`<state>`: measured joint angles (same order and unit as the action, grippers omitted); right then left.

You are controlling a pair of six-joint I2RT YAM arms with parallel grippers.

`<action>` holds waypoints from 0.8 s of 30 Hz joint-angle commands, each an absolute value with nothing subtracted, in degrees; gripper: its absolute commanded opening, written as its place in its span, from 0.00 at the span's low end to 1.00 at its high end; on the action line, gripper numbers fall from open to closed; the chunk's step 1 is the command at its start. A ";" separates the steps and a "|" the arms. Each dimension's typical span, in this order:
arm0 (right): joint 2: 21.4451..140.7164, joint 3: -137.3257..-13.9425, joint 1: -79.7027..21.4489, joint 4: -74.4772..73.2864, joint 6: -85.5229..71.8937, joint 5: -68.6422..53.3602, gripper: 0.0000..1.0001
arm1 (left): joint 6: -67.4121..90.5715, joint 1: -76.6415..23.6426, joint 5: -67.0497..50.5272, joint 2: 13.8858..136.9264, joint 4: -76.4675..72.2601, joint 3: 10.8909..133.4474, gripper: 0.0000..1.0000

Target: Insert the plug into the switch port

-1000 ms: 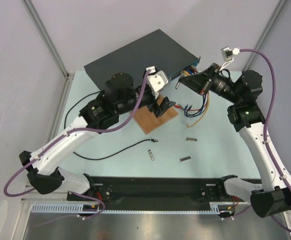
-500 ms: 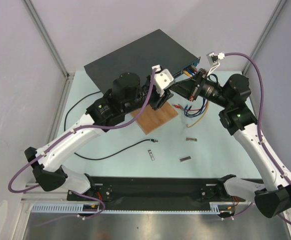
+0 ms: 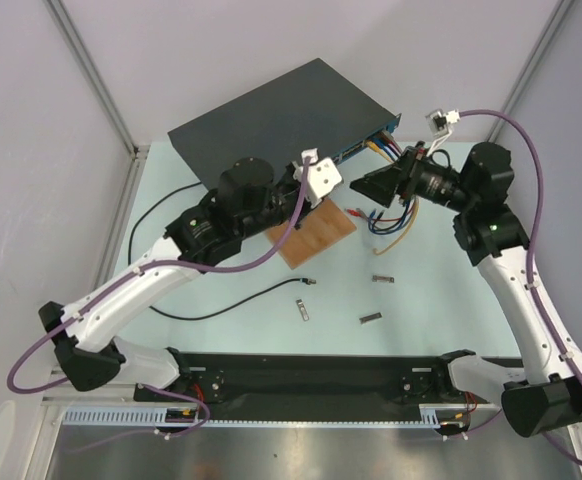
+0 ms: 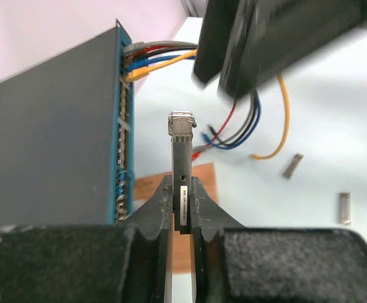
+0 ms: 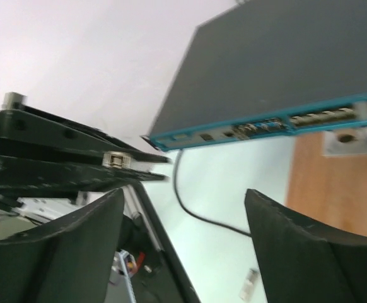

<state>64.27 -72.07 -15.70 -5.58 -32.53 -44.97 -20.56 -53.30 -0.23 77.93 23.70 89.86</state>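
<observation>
Two grippers hang close together in front of the dark box [image 3: 271, 110]. The left gripper [image 4: 181, 189] is clenched on a slim silver module [image 4: 180, 136], which sticks out past its fingertips beside the row of switch ports [image 4: 122, 136]. The right gripper [image 5: 182, 211] is released and holds nothing. The plug [image 3: 310, 282] lies on the surface [image 3: 441, 300] near the wooden board [image 3: 316, 240], well apart from the ports. Its black cable [image 3: 231, 308] trails left.

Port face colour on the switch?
The port face is blue, on a dark-grey box; left wrist view shows it best.
</observation>
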 commanded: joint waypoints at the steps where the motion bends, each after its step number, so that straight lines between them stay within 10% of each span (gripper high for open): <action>1: 63.98 -78.38 -10.82 -15.79 -22.19 -55.26 0.84 | -29.50 -53.35 -0.97 72.08 22.15 86.50 0.00; 8: 73.99 -98.51 -10.11 -53.20 4.73 -60.38 1.00 | -49.11 -53.79 -3.96 64.61 19.25 76.91 0.03; 24: 74.18 -99.67 -27.94 -59.15 14.93 -43.69 0.74 | -78.39 -61.26 7.38 59.42 9.23 61.88 0.00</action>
